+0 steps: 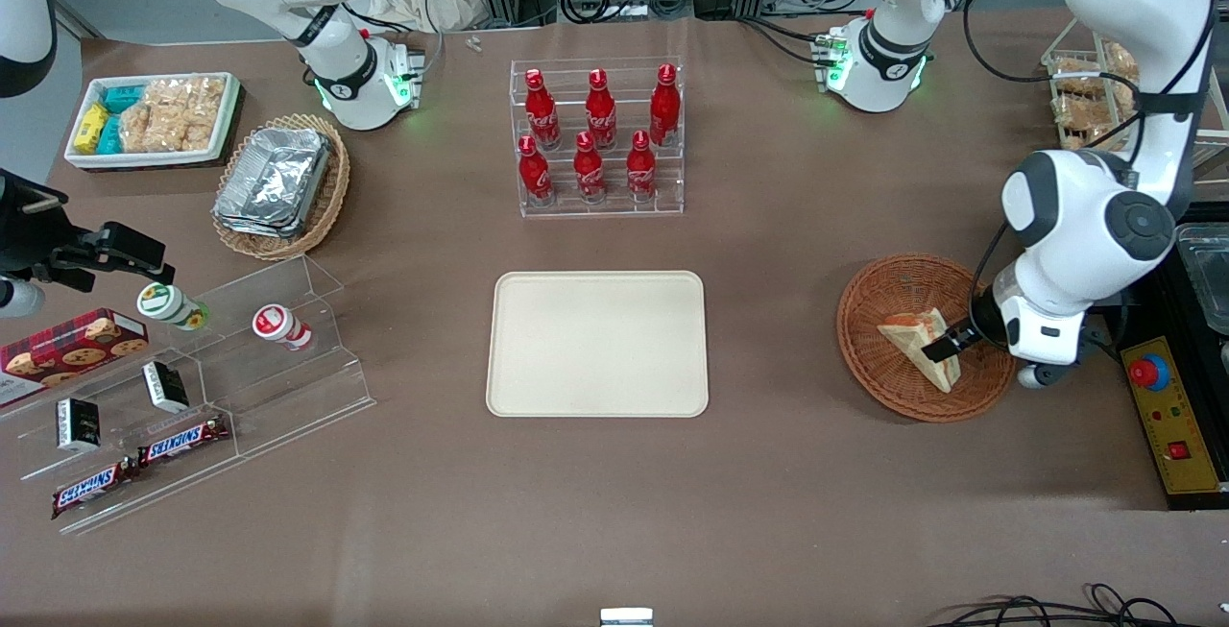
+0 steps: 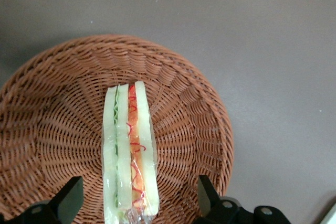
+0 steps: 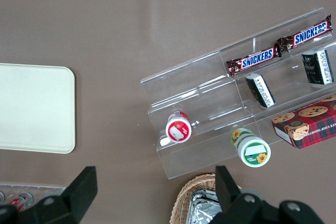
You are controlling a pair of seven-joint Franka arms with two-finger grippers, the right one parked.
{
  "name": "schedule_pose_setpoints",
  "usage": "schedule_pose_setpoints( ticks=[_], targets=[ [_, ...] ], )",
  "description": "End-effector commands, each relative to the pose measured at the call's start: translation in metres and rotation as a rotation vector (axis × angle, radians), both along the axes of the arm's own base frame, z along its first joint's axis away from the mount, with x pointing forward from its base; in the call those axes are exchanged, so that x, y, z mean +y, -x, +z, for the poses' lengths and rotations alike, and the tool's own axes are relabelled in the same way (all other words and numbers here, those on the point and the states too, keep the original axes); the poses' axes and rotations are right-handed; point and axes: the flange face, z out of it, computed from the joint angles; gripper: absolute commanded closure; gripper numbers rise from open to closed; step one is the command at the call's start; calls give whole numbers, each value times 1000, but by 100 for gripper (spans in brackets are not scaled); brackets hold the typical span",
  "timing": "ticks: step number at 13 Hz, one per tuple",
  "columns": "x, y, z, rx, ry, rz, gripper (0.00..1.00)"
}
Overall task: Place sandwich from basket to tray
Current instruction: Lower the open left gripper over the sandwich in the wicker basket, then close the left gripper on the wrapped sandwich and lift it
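The sandwich (image 1: 910, 330) is a wrapped wedge of pale bread with red-orange and green filling. It lies in the round reddish-brown wicker basket (image 1: 879, 293) toward the working arm's end of the table. My left gripper (image 1: 946, 344) is well above the basket, open, with its fingers still higher than the sandwich. In the left wrist view the sandwich (image 2: 130, 150) stands on edge in the basket (image 2: 52, 129) below the fingertips (image 2: 207, 195); the gripper (image 2: 139, 198) doesn't straddle it yet. The cream tray (image 1: 597, 344) lies empty at the table's middle.
A clear rack of red bottles (image 1: 597, 142) stands farther from the camera than the tray. A tan oval basket of foil containers (image 1: 280, 187), a white snack bin (image 1: 154, 118) and a clear snack stand (image 1: 192, 387) lie toward the parked arm's end. A yellow control box (image 1: 1167, 416) sits beside the basket.
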Motion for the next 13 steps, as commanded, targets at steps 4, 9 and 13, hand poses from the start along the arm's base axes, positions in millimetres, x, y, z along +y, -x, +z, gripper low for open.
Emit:
schedule_pose_setpoints(
  ticks=[4,9,13],
  targets=[
    [0,16,-23,-6,9,55,2],
    [0,18,-41,8,19,72,2],
    [-1,19,-50,15,23,73,17]
  ],
)
